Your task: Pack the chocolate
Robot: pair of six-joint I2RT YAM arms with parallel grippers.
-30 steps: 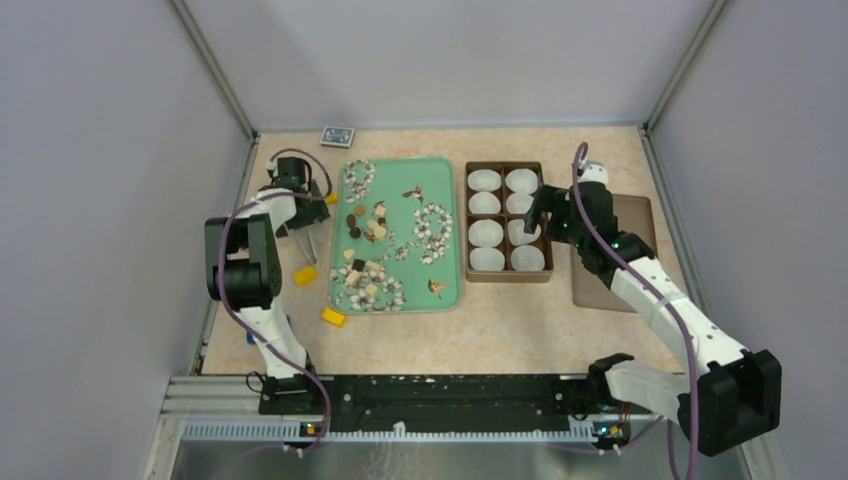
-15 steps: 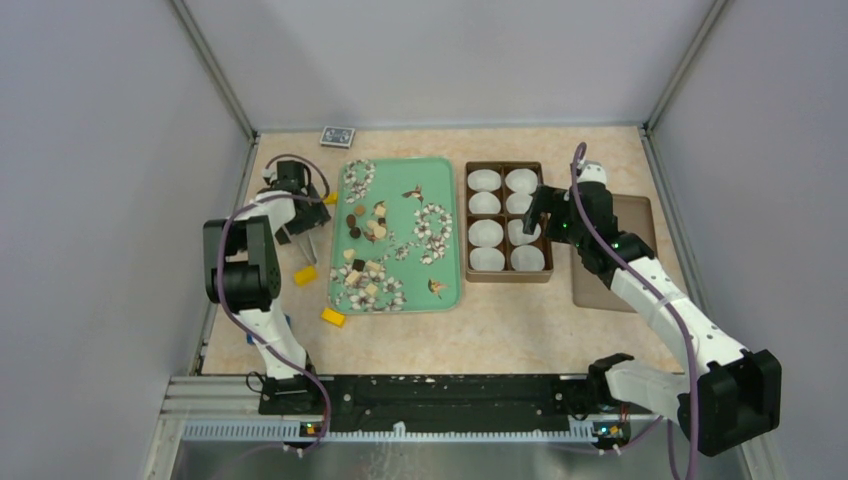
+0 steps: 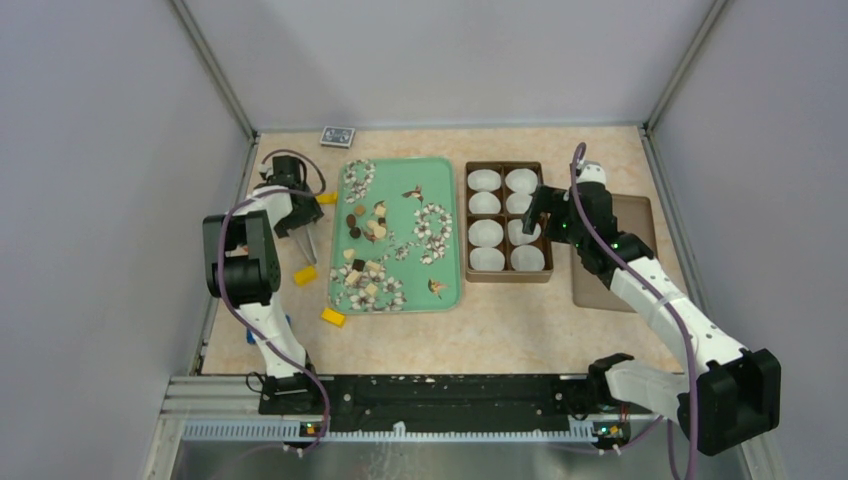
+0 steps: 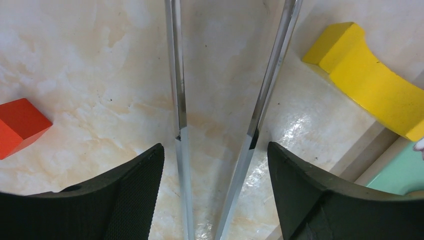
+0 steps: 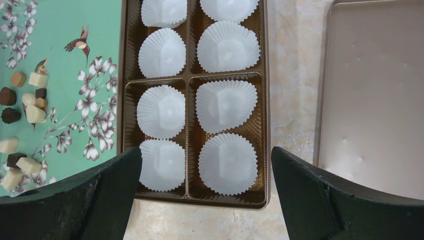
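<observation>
I had the left gripper (image 4: 215, 150) to the left of the green tray (image 3: 392, 172), fingers spread wide and grasping nothing. Its black pads (image 4: 135, 200) had a fine woven texture. Between them, touching neither as far as I could see, lay the tweezers (image 4: 176, 90), two thin, shiny steel blades on the marbled beige table (image 4: 100, 60). A matte red block (image 4: 17, 125) sat on the side away from the tray. A yellow block (image 4: 370, 82) with a scooped, arch-like face sat just beside the tray's edge.

The right gripper (image 5: 205, 155) hung to the right of the tray, equally wide apart and empty, over the brown box (image 5: 192, 77) that stood just beside the tray. The box was glossy plastic, split into four compartments, each holding two pleated white paper cups (image 5: 227, 162), and all were unfilled. A flat tan lid (image 5: 375, 100) lay beyond the box, farther from the tray.

The chocolate (image 5: 35, 114) was scattered on the tray's left half, in dark brown, tan and cream pieces, some round and some square. A small dark patterned card (image 3: 337, 135) lay past the tray's far left corner.
</observation>
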